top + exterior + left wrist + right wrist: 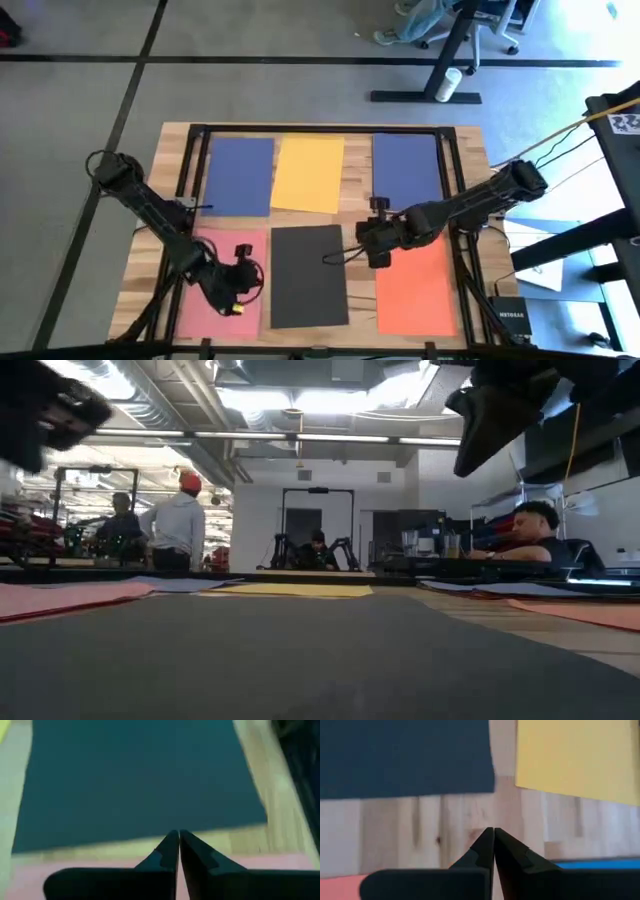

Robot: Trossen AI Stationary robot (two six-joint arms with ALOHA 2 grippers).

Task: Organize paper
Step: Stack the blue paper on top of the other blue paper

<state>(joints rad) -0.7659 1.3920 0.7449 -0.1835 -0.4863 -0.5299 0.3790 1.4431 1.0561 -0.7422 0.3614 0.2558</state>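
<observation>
Six paper sheets lie flat on the wooden table [355, 190]. In the far row are a blue sheet [240, 175], a yellow one [308, 173] and a second blue one [405, 170]. In the near row are pink [212, 290], dark grey [308, 275] and orange [415, 285]. My left gripper [255, 275] is shut and hovers over the pink sheet's right edge [280, 865], pointing at the dark grey sheet [140, 780]. My right gripper [493, 831] is shut, raised over bare wood by the dark grey sheet's far right corner [487, 782]. It also shows in the high view [340, 255].
A black frame [190, 160] runs along the table's far, left and right sides. A small black box [510, 315] sits off the near right corner. In the low view, people [175, 525] stand and sit in the room beyond the table. Strips of bare wood separate the sheets.
</observation>
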